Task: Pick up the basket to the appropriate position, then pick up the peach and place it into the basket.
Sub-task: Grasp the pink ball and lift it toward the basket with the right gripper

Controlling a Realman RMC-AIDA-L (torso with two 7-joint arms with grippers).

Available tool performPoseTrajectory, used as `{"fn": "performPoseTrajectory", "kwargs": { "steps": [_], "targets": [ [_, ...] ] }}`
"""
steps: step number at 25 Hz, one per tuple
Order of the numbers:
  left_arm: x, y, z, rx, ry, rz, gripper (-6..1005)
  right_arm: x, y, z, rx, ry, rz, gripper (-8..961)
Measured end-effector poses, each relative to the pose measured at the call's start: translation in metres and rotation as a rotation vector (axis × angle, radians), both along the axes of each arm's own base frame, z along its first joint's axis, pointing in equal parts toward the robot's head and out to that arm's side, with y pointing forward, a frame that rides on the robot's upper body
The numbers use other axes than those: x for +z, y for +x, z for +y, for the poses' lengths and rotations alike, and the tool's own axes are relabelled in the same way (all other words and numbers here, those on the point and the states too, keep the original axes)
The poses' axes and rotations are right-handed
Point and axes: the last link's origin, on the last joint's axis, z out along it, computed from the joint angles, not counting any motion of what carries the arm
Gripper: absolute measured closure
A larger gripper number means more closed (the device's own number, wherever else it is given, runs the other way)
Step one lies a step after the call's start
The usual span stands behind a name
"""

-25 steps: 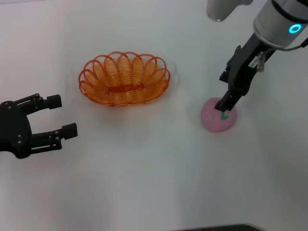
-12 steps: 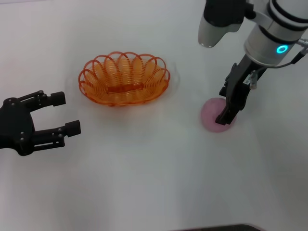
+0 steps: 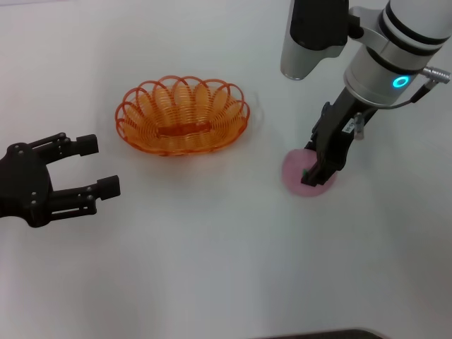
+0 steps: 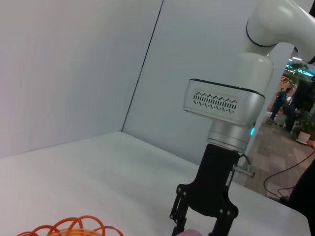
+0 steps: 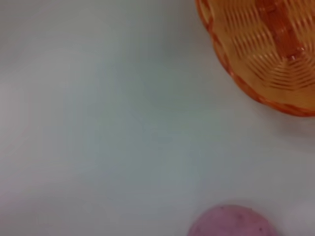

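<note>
The orange basket [image 3: 134, 113] stands on the white table at the back left of centre; it also shows in the left wrist view [image 4: 74, 227] and the right wrist view [image 5: 256, 59]. The pink peach [image 3: 292, 174] is on the right of the table, less than half a basket's width from the basket. My right gripper [image 3: 314, 173] points straight down with its fingers on either side of the peach and closing on it. The left wrist view shows those fingers [image 4: 178, 214] straddling the peach [image 4: 189, 233]. My left gripper [image 3: 99, 166] is open and empty at the left edge, apart from the basket.
The white table [image 3: 212, 254] is bare between the basket and the peach. The right arm's white forearm [image 3: 314, 35] hangs over the back right. A white wall stands behind the table in the left wrist view.
My right gripper came down around the peach, then shifted left towards the basket, and the peach moved left with it. The left gripper and the basket have barely moved.
</note>
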Motion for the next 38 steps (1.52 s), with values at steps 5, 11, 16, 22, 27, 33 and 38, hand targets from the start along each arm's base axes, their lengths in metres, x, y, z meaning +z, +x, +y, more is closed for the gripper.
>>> {"fn": "performPoseTrajectory", "kwargs": {
  "steps": [5, 11, 16, 22, 27, 33, 38],
  "targets": [
    [0.000, 0.000, -0.001, 0.000, -0.002, -0.002, 138, 0.001, 0.001, 0.000, 0.004, 0.000, -0.023, 336],
    [0.000, 0.001, -0.001, -0.005, -0.007, -0.005, 138, 0.000, 0.002, 0.000, 0.004, -0.005, -0.031, 600],
    [0.000, 0.003, -0.001, -0.006, -0.021, -0.013, 138, 0.002, 0.001, -0.002, -0.002, -0.015, -0.033, 679],
    [0.000, 0.004, 0.000, -0.011, -0.023, -0.016, 138, 0.005, -0.002, -0.001, 0.002, -0.014, -0.033, 749],
    [0.000, 0.005, 0.000, -0.011, -0.024, -0.016, 138, 0.012, -0.009, 0.002, 0.015, 0.003, -0.016, 768],
    [-0.001, 0.005, 0.000, -0.016, -0.030, -0.014, 138, 0.031, -0.030, 0.011, 0.060, 0.066, 0.044, 801],
    [-0.001, 0.005, 0.000, -0.016, -0.031, -0.014, 138, 0.049, -0.060, 0.022, 0.138, 0.135, 0.103, 837]
  ]
}}
